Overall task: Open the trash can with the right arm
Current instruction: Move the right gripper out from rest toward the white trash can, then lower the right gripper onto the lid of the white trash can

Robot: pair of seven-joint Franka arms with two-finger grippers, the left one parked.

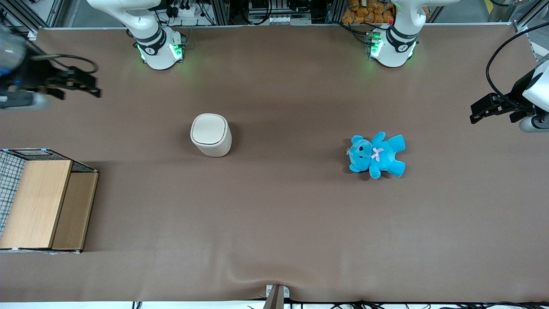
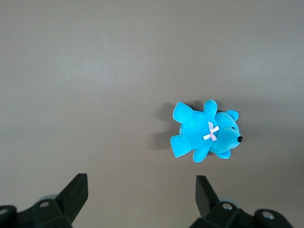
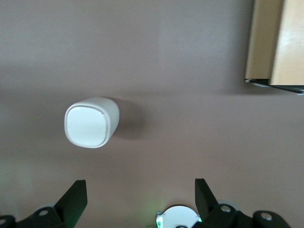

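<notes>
A wide bench (image 1: pixel 274 223) covered in brown cloth fills your front view. At the working arm's end of it stands a wood-and-wire box (image 1: pixel 40 201), its pale wooden panels facing up and wire mesh along one side, nearer the front camera than everything else on the bench.

Your right arm (image 1: pixel 17 81) hangs in the air over that same end, well apart from the trash can and farther from the front camera than the box. Its tool (image 3: pixel 137 202) is empty, with the two black fingers (image 3: pixel 76 194) spread wide apart; in the front view it looks blurred, so its exact height is hard to judge.

The trash can (image 1: pixel 211 134) stands upright near the middle of the bench, cream-white and rounded-square, its flat lid (image 3: pixel 86 125) down and closed.

A bright blue teddy bear (image 1: pixel 377 154) with a small pink bow lies flat toward the parked arm's end, well apart from the can.
</notes>
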